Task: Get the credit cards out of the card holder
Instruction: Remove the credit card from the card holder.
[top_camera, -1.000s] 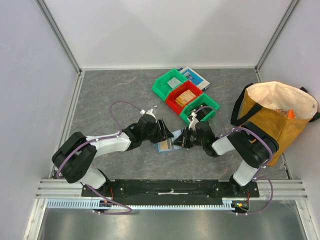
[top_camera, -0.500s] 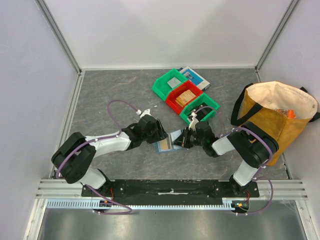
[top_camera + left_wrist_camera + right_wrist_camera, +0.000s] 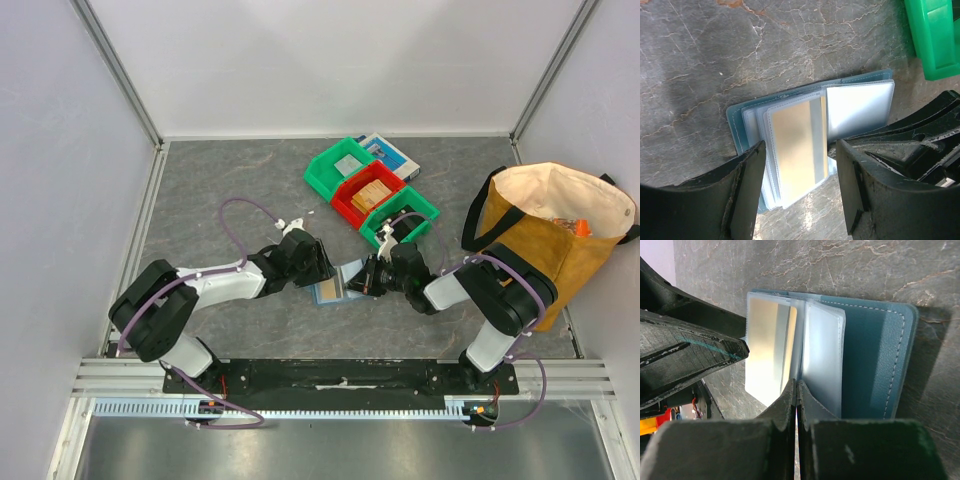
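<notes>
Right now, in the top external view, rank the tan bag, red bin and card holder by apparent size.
1. tan bag
2. red bin
3. card holder, only partly visible between the arms, yet it clearly looks smallest.

- card holder (image 3: 880, 355): slate-blue cover with pale stitching along the edge and frosted clear sleeves inside.
- credit card (image 3: 792, 145): tan-gold face with a grey band down one side.
- table (image 3: 230, 180): dark grey, marbled with pale veins.
- green bin (image 3: 322, 172), red bin (image 3: 345, 205) and second green bin (image 3: 425, 212): plain, bright colours.
- flat box (image 3: 395, 155): blue and white.
- tote bag (image 3: 530, 250): mustard-brown outside, cream lining, black handles.
- arms (image 3: 225, 285): black and white, with purple cables (image 3: 243, 203).
</notes>
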Tool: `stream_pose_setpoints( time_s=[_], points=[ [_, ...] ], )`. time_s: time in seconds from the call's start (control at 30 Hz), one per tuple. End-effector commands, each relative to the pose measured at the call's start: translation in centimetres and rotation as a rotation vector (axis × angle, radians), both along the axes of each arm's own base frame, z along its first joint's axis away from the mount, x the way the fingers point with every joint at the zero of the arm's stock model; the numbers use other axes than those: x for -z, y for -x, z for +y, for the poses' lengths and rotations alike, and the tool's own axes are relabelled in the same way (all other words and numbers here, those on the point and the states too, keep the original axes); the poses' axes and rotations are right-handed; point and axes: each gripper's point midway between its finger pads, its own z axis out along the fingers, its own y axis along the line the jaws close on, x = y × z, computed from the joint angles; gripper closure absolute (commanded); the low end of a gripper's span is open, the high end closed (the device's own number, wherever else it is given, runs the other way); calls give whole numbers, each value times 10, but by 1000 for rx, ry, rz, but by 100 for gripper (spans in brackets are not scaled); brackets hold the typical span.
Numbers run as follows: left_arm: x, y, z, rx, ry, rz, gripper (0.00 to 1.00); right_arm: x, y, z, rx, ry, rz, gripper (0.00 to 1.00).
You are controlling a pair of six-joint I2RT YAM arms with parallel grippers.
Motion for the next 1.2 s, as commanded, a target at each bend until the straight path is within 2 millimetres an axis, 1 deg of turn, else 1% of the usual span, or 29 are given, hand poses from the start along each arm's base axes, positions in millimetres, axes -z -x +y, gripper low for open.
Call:
stream_pose_setpoints(
  time_s=[0.0, 0.13, 0.17, 0.33, 0.47, 0.53, 0.67, 0.83, 0.87, 0.9, 0.97, 1.03, 1.1, 1.17],
  points=[
    [-8, -6, -11, 38, 19, -22, 36, 42, 31, -19, -20, 120, 133, 100],
    [-13, -4, -20, 66, 54, -18, 37, 42, 31, -19, -19, 120, 135, 100],
    [-16, -1, -24, 89, 77, -9, 37, 42, 31, -19, -21, 120, 135, 100],
    [-33, 1, -35, 143, 123, -27, 41, 43, 31, -18, -22, 119, 135, 100],
    [-42, 5, -46, 196, 171, -25, 43, 43, 32, -17, -28, 114, 140, 100],
    [-42, 7, -52, 216, 189, -17, 44, 42, 32, -17, -31, 110, 140, 100],
    [-37, 9, -56, 224, 211, 4, 45, 42, 32, -17, -31, 108, 139, 100],
    [-43, 14, -64, 245, 254, 1, 45, 39, 32, -16, -32, 100, 128, 100],
    [-45, 12, -65, 244, 259, -5, 45, 37, 32, -15, -38, 93, 122, 96],
    [-44, 13, -66, 249, 261, -2, 44, 36, 33, -16, -39, 92, 118, 87],
    [-43, 13, -67, 250, 259, 3, 44, 30, 31, -16, -37, 87, 97, 75],
    [-40, 13, -67, 246, 257, 8, 44, 23, 29, -19, -35, 100, 64, 67],
    [-37, 13, -67, 245, 255, 12, 44, 14, 25, -24, -24, 135, 23, 62],
    [-34, 13, -68, 243, 253, 17, 44, 5, 20, -32, -10, 180, -23, 59]
  ],
)
